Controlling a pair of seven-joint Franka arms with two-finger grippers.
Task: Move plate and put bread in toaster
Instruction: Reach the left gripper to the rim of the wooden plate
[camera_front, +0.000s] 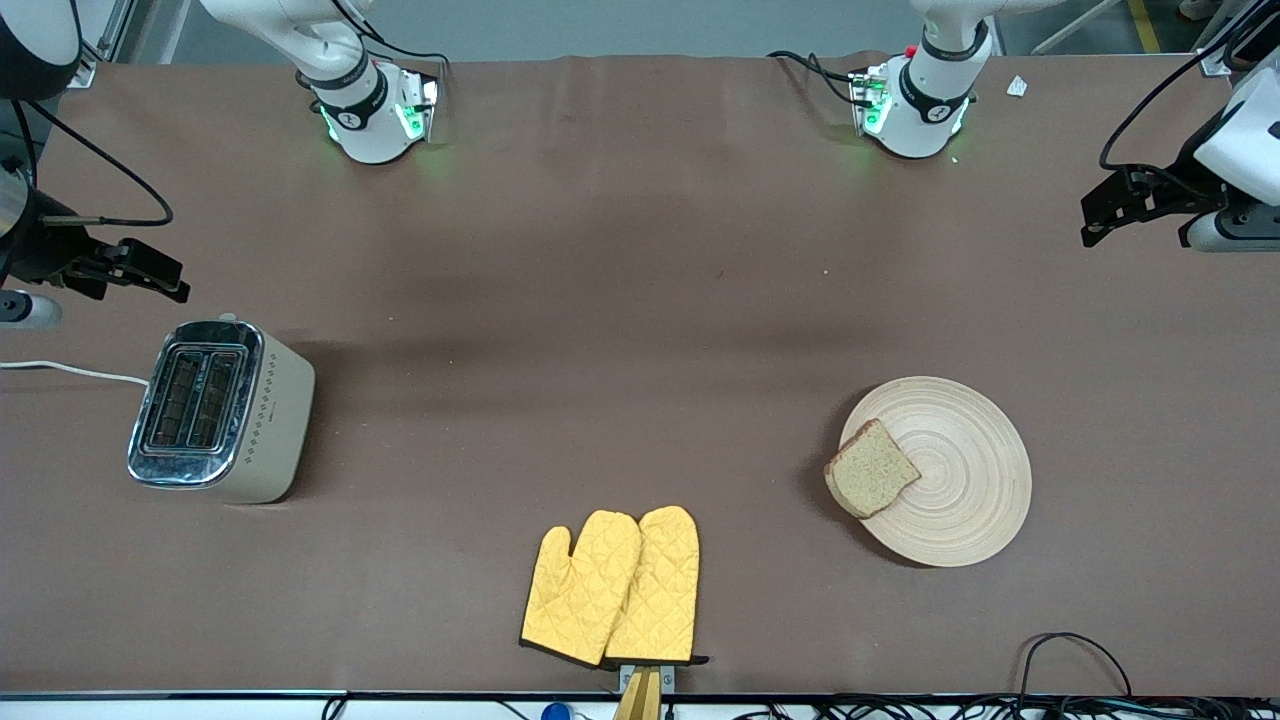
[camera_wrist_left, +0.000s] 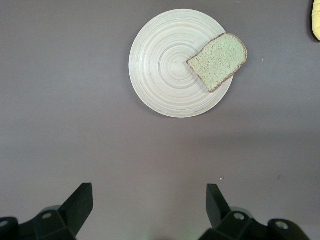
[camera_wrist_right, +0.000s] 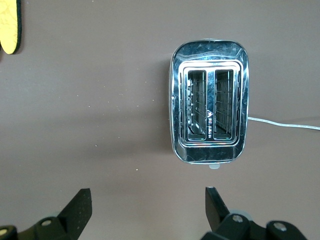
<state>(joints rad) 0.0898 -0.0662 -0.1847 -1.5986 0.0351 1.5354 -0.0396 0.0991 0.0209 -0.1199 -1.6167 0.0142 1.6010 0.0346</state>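
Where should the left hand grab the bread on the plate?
Grip the bread by its crust end, which sticks out past the plate rim toward the toaster's end of the table. Come from above: the slice lies flat, and the overhang probably leaves room beneath.

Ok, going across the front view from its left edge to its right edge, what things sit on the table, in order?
Cream-beige chrome-topped toaster → pair of yellow quilted oven mitts → brown wholegrain bread slice → round pale wooden plate, which the slice partly overhangs.
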